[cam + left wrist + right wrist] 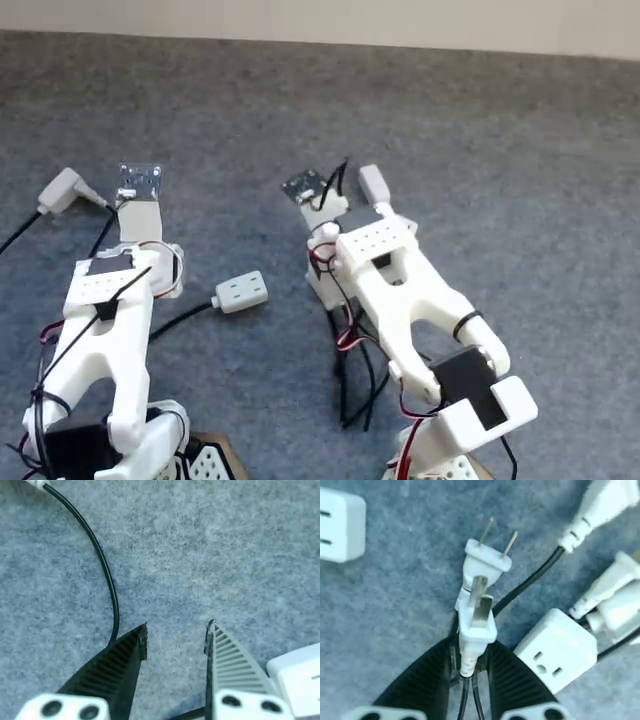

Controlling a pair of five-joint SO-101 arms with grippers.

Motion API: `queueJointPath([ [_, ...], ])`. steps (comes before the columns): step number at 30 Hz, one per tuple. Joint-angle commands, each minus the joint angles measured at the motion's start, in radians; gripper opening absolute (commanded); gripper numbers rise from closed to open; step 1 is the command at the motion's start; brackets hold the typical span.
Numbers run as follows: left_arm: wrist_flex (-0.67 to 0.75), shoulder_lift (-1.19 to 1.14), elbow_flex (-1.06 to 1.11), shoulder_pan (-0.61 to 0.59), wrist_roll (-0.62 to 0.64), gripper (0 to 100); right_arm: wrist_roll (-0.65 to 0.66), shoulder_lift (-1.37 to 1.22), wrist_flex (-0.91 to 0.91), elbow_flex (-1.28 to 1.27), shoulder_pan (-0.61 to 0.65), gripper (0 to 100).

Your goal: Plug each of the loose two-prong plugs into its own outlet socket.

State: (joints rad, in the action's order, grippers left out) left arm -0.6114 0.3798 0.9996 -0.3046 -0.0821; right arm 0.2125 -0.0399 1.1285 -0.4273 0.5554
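Far left on the grey tabletop [480, 130] a white plug [63, 190] lies plugged into a socket; right next to it is the left arm [105, 320]. The left gripper [176, 635] is spread wide with nothing in it, just bare tabletop between the fingers; a thin black cord [105, 570] curves across the surface and ends at its dark finger [117, 660].

Between the two arms sits a small outlet socket [240, 292], slots facing up and nothing plugged in; its black lead [180, 318] trails back toward the left arm.

Then the right arm [410, 300], with a tangle of black wires [355, 385] on the tabletop under it. The right gripper [470, 652] is clamped tight on the base of a two-prong plug [476, 622], prongs pointing away from the gripper; a second two-prong plug [487, 560] lies just past it, and the held one overlaps it, though I can't tell if they actually touch. A grounded outlet block [555, 650] sits just beside one finger, socket empty; a flat socket block [340, 525] lies well apart on the other side; two more white plugs [605, 502] [620, 590] lie beyond the grounded block.
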Motion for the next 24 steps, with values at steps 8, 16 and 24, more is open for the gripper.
queueJointPath([
  [8, 0.012, 0.028, -0.004, 0.016, 0.006, 20, 0.034, -0.076, -0.128, -0.027, -0.012, 4.2],
  [16, 0.012, 0.028, -0.004, 0.016, 0.006, 20, 0.029, -0.076, -0.124, -0.028, -0.016, 14.2],
  [24, 0.012, 0.028, -0.004, 0.016, 0.006, 20, -0.011, -0.074, -0.035, -0.027, -0.016, 14.2],
])
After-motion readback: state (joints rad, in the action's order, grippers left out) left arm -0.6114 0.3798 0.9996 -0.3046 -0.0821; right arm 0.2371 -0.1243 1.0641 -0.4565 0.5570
